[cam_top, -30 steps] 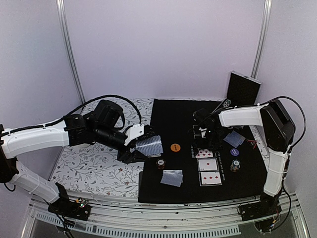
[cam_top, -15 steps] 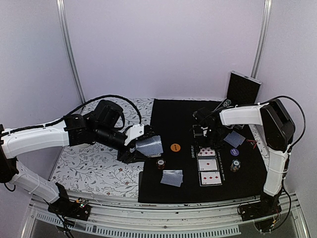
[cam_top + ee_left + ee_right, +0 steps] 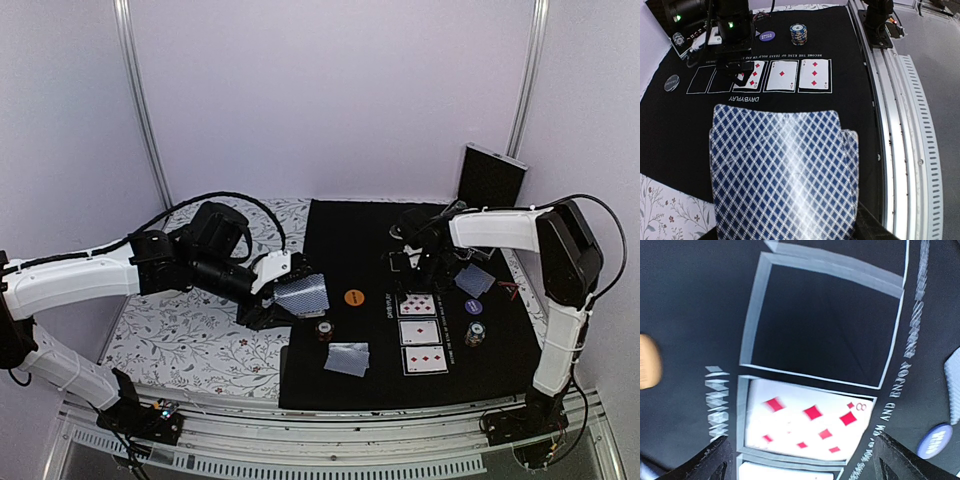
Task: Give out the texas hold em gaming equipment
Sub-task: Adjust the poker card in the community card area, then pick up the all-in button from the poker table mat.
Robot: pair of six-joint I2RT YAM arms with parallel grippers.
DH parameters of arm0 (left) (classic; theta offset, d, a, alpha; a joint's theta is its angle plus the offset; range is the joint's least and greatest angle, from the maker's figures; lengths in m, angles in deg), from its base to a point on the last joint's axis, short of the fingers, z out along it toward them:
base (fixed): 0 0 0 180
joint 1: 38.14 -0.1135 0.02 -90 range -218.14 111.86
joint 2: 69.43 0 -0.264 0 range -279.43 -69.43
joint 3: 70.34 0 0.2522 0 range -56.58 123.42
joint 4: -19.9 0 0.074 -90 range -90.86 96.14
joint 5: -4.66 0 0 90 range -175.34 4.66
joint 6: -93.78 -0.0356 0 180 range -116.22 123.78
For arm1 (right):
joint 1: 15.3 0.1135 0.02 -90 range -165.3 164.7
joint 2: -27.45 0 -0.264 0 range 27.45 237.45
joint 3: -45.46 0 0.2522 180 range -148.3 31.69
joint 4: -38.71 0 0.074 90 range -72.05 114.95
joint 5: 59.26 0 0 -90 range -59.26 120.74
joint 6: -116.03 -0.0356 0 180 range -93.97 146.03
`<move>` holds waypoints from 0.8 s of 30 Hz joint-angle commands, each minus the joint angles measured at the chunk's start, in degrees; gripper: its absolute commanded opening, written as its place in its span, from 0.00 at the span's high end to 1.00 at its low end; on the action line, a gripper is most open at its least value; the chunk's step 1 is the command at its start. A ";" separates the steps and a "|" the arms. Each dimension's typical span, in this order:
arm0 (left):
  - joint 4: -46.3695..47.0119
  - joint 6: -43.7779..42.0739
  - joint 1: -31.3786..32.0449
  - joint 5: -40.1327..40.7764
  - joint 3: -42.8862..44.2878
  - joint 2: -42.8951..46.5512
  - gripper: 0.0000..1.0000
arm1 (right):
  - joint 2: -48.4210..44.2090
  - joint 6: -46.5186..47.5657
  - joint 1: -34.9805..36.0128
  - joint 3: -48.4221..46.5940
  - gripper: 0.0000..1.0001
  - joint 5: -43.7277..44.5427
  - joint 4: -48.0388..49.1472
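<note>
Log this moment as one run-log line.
left tool: shut on card deck | right tool: open, over eight of diamonds | mat: three face-up cards, two boxes empty

Fanned cards (image 3: 785, 170) looked like coated paper: glossy, pale glare streak across blue-check backs. Face-up cards (image 3: 782, 75) were smooth, white, faintly shiny. Mat (image 3: 350, 235) was black cloth, matt, felt-like, with white print. Surface wore floral cloth (image 3: 180, 345), matt. Chip stack (image 3: 798, 34) looked like hard plastic, edges striped. Rail (image 3: 905, 125) was silver metal, ribbed, dull sheen. Arm shells (image 3: 70, 282) were white plastic, smooth, semi-gloss.
</note>
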 commanded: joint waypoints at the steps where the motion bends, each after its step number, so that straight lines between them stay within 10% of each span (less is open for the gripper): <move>1: 0.74 -0.62 0.67 -0.35 -0.60 0.84 0.42 | -9.34 7.20 -1.24 -5.29 0.01 -3.00 -0.37; 14: 1.32 -0.50 0.55 -1.54 -0.77 0.73 0.42 | -20.61 4.85 -28.57 2.15 0.01 -3.26 -0.04; 24: 1.70 -0.96 0.46 -0.53 -1.60 0.65 0.42 | -9.32 4.48 -41.55 4.76 0.01 -1.68 6.89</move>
